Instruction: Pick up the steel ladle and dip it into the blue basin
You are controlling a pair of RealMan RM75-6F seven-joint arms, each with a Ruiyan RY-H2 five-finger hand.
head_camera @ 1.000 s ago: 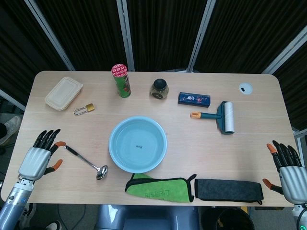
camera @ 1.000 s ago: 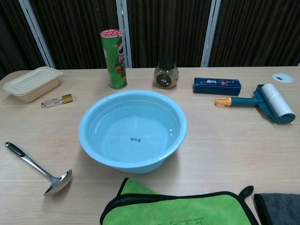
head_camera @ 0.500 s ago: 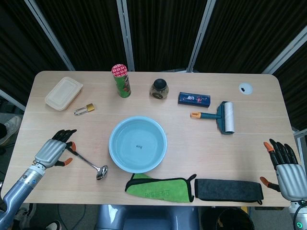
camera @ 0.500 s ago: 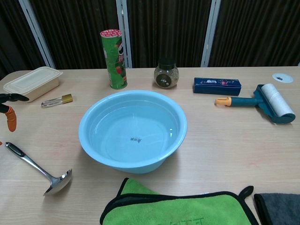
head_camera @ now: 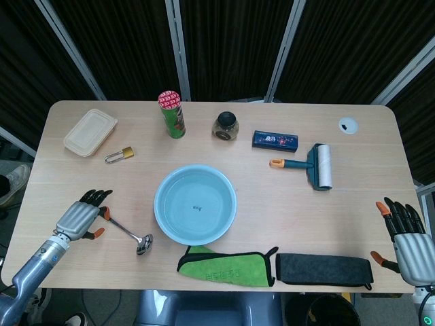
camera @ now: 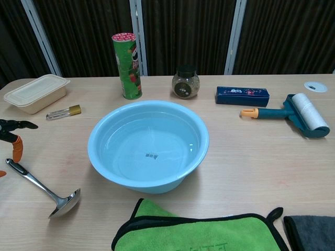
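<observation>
The steel ladle (head_camera: 126, 233) lies flat on the table left of the blue basin (head_camera: 157, 204), its bowl toward the front edge and its dark handle end pointing back-left. My left hand (head_camera: 80, 217) is over that handle end with fingers apart, and I see no grip on it. In the chest view the left fingertips (camera: 15, 125) show at the left edge, just above the ladle (camera: 39, 184) handle. The basin (camera: 148, 103) stands mid-table. My right hand (head_camera: 408, 241) is at the front right edge, fingers spread and holding nothing.
A green cloth (head_camera: 226, 263) and a dark pouch (head_camera: 324, 269) lie along the front edge. At the back are a lidded container (head_camera: 90, 132), a padlock (head_camera: 119, 155), a chips can (head_camera: 172, 114), a jar (head_camera: 226, 126), a blue box (head_camera: 275, 140) and a lint roller (head_camera: 312, 165).
My left hand has moved down over the ladle's handle end, now entering the chest view. The ladle and the right hand have hardly moved.
</observation>
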